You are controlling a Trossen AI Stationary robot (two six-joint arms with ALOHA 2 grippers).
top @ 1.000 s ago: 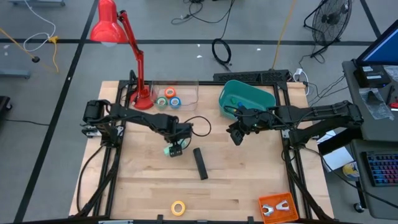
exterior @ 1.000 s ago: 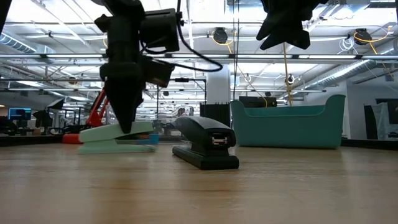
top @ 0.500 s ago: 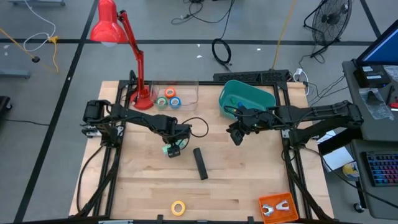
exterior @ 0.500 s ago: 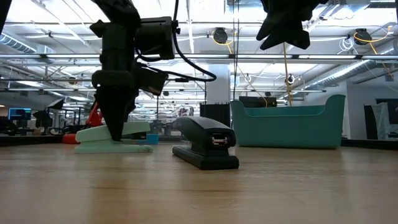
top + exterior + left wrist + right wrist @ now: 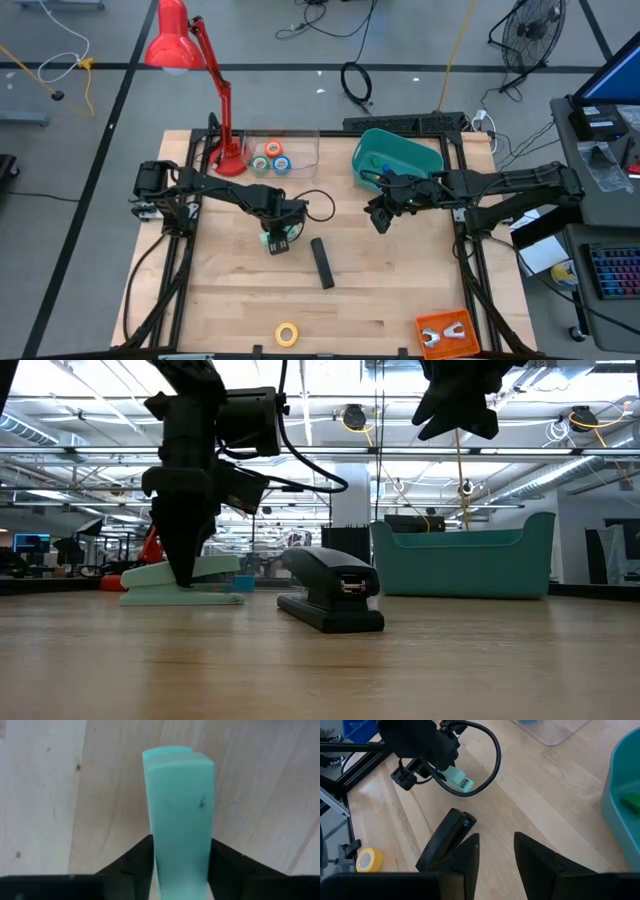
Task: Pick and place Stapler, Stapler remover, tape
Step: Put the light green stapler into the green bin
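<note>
High view first: I'm working the left gripper (image 5: 279,240) down near the middle of the frame onto a mint-green plastic stapler (image 5: 277,242), with the slim black bar-shaped stapler (image 5: 322,262) lying just to its lower right on the pale wooden table (image 5: 400,290). The right gripper (image 5: 380,218) is hanging right of centre beside the teal plastic bin (image 5: 398,155). A yellow tape roll (image 5: 287,334) is sitting at the bottom edge; I'm seeing other rolls in the clear tray (image 5: 300,150) by the red desk lamp (image 5: 190,60).

Low view: both staplers are resting flat on the wood, green one behind and left of the black one, so nothing's lifted yet.

Left wrist: here's what the others are hiding, the dark fingers (image 5: 131,865) are hugging both sides of the green body, so I'm calling it gripped.

Right wrist: that arm's fingers are standing partly apart, holding nothing.

I'm judging this as the grasp step; next I'm needing a straight lift, probably toward the bin.
</note>
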